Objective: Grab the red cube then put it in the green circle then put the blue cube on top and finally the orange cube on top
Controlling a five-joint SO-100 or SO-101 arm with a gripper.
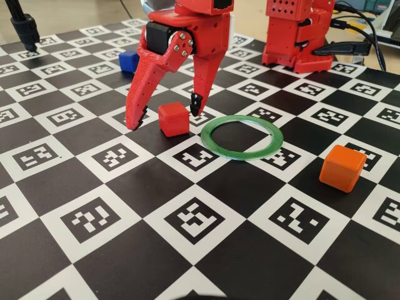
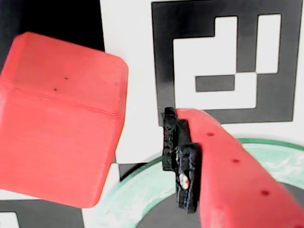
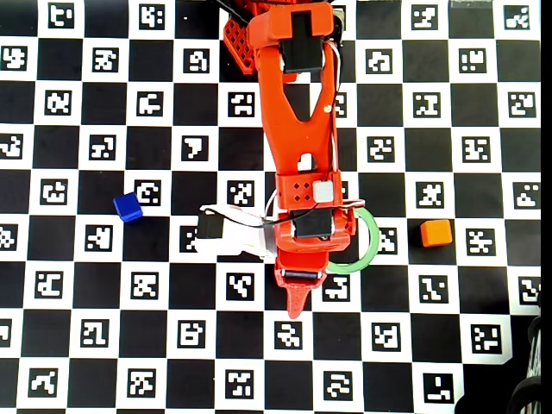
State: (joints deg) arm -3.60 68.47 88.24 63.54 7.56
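Note:
The red cube point(image 1: 173, 119) sits on the checkered board just left of the green circle point(image 1: 240, 154), outside it. My red gripper point(image 1: 165, 117) is open and straddles the cube, one fingertip on each side, tips close to the board. In the wrist view the red cube point(image 2: 61, 118) fills the left, apart from the black-padded finger point(image 2: 180, 161), which hangs over the green circle point(image 2: 142, 199). The blue cube point(image 1: 129, 60) lies at the back left and the orange cube point(image 1: 341, 167) to the right of the ring. From overhead the arm hides the red cube.
The board point(image 1: 200, 219) is a mat of black and white marker squares. A red robot base point(image 1: 294, 37) with cables stands at the back right. A black stand point(image 1: 25, 28) is at the back left.

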